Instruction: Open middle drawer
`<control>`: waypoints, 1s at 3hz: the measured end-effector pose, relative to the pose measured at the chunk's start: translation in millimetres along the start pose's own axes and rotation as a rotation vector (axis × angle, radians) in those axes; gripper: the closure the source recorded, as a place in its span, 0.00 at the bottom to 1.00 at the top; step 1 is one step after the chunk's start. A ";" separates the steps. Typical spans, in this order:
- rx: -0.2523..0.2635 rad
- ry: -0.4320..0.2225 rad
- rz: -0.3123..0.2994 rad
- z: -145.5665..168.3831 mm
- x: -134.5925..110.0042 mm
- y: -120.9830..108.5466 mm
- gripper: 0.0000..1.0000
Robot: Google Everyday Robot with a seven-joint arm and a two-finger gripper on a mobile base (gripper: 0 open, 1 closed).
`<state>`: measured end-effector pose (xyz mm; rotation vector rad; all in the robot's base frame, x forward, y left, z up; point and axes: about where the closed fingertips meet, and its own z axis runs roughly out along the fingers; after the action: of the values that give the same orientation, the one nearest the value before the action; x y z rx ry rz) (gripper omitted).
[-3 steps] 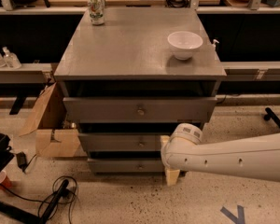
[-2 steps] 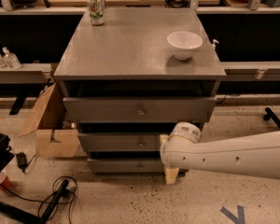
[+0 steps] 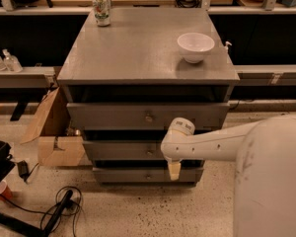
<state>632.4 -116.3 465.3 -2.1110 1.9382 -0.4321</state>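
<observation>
The gripper hangs beside the knob of the middle drawer; it is not holding the knob, but whether it is open or closed cannot be told. The drawer looks unopened, so the pull remains.

White arm stretches in from the right, gripper hanging downward

Middle drawer: grey wooden front, wide and flat, one small round brass knob at centre; interior not visible. Gripper at 4 o'clock of knob, near front
</observation>
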 end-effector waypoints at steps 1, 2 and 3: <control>-0.007 0.032 0.026 27.6 12.9 -14.7 0.00; -0.011 0.042 0.087 51.6 33.6 -22.0 0.02; -0.018 0.034 0.125 63.2 41.8 -20.6 0.24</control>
<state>678.2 -157.4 416.6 -1.9912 2.0864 -0.4288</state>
